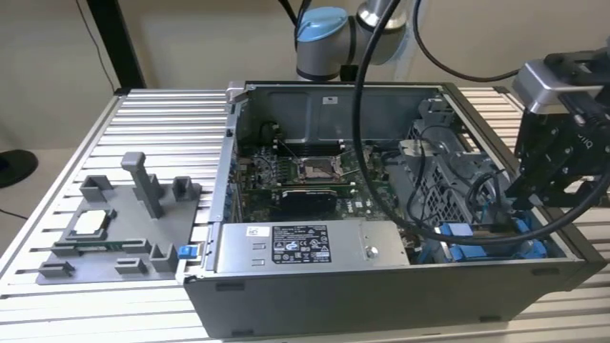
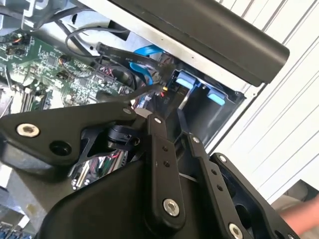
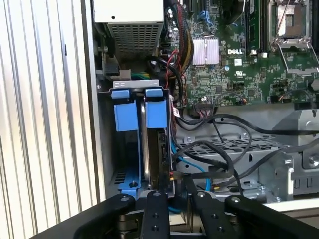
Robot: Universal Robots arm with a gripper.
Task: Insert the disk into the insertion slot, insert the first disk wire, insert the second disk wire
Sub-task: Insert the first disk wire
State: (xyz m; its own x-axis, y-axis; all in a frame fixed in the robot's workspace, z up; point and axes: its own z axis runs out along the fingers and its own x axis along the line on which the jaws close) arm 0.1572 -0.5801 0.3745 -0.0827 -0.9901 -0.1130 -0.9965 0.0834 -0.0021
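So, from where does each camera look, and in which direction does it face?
Exterior view: off the arm, higher than the table, facing down into the open computer case; the arm and gripper show, the gripper at the exterior view's right.
First wrist view: on the arm, facing down at the insertion slot and motherboard; gripper links in the foreground.
Second wrist view: on the arm, facing that insertion slot slantwise past the gripper links.
Shared: both wrist views show the insertion slot and motherboard.

Robotics lab bench, slotted aluminium table [image 1: 162, 114], open computer case [image 1: 381, 300], grey jig [image 1: 105, 246], robot arm base [image 1: 321, 43]
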